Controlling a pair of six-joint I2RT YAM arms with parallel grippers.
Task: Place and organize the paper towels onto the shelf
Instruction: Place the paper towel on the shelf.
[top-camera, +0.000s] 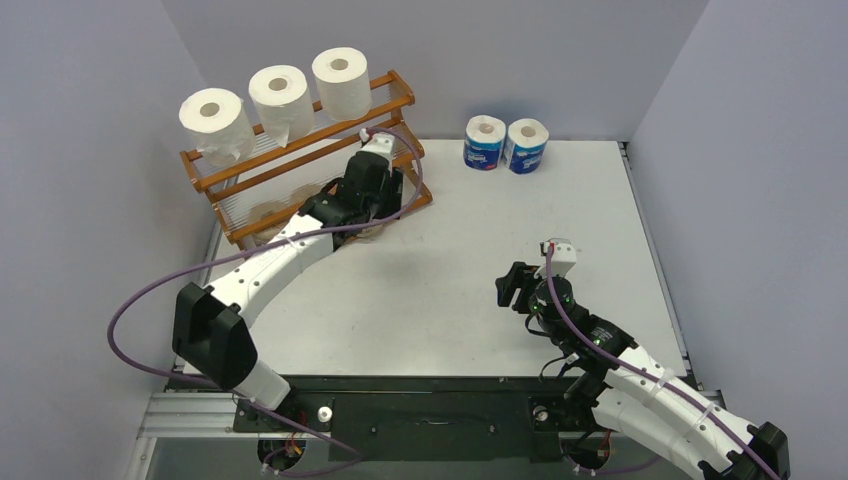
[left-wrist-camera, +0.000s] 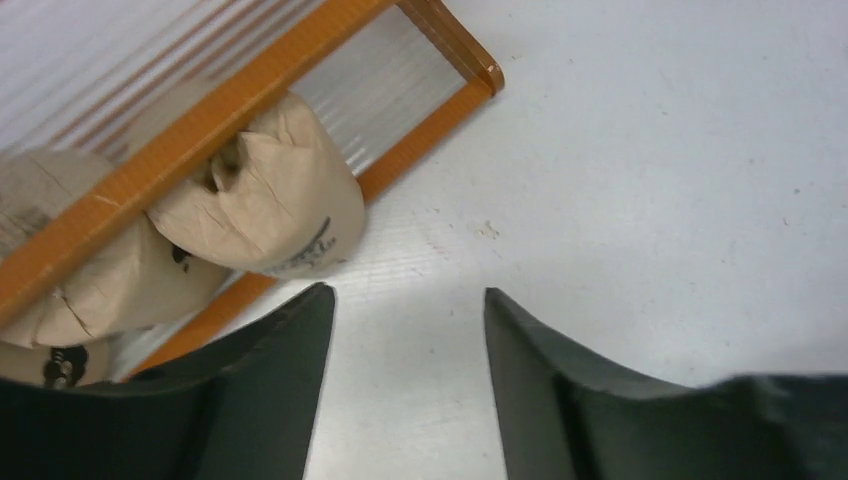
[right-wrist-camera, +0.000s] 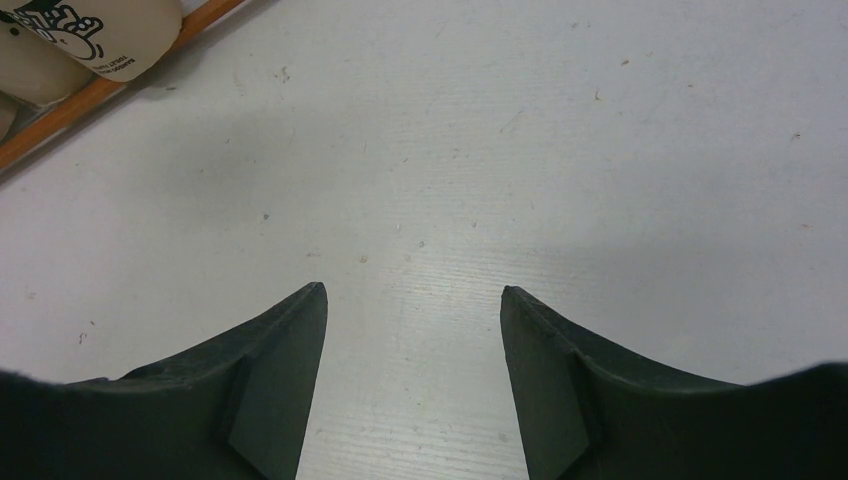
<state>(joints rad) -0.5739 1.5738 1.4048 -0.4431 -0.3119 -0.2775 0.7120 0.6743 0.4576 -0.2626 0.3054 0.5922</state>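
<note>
The wooden shelf (top-camera: 300, 150) stands at the back left. Three white rolls (top-camera: 282, 95) sit in a row on its top tier. Brown-wrapped rolls (left-wrist-camera: 270, 200) lie side by side on a lower tier behind a rail (left-wrist-camera: 200, 130); three partly show in the right wrist view (right-wrist-camera: 100, 30). Two blue-and-white rolls (top-camera: 505, 145) stand upright on the table at the back. My left gripper (left-wrist-camera: 405, 295) is open and empty, just in front of the shelf's right end, beside the nearest brown roll. My right gripper (top-camera: 512, 288) is open and empty over bare table, also seen in its wrist view (right-wrist-camera: 413, 290).
Grey walls enclose the white table (top-camera: 450, 260) on the left, back and right. My left arm (top-camera: 270, 260) stretches diagonally across the left side of the table to the shelf. A purple cable (top-camera: 130, 300) loops off it.
</note>
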